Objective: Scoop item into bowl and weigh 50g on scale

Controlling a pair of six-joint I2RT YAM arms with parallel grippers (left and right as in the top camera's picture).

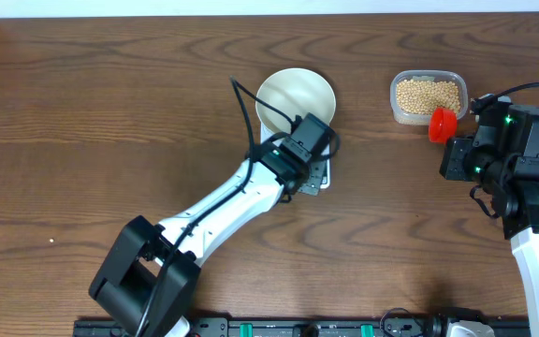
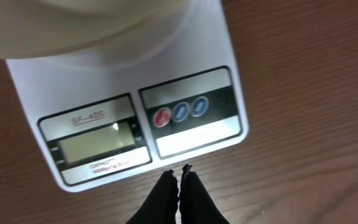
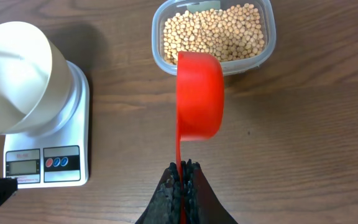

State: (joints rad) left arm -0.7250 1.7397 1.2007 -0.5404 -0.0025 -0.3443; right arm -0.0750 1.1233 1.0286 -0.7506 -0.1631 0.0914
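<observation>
I see one scale [image 2: 123, 81] with one cream bowl [image 1: 293, 94] sitting on its platform. My left gripper [image 2: 180, 171] hangs just off the scale's front edge, closed tip to tip and empty, facing the one display [image 2: 95, 142] and three round buttons [image 2: 180, 112], one red and two blue. Right of the scale, my right gripper [image 3: 182, 165] is clamped on the handle of one red scoop [image 3: 199, 96]. Farther right of the scale, behind the scoop's cup, stands one clear tub [image 3: 157, 37] holding the beans [image 3: 216, 31], too many to count.
</observation>
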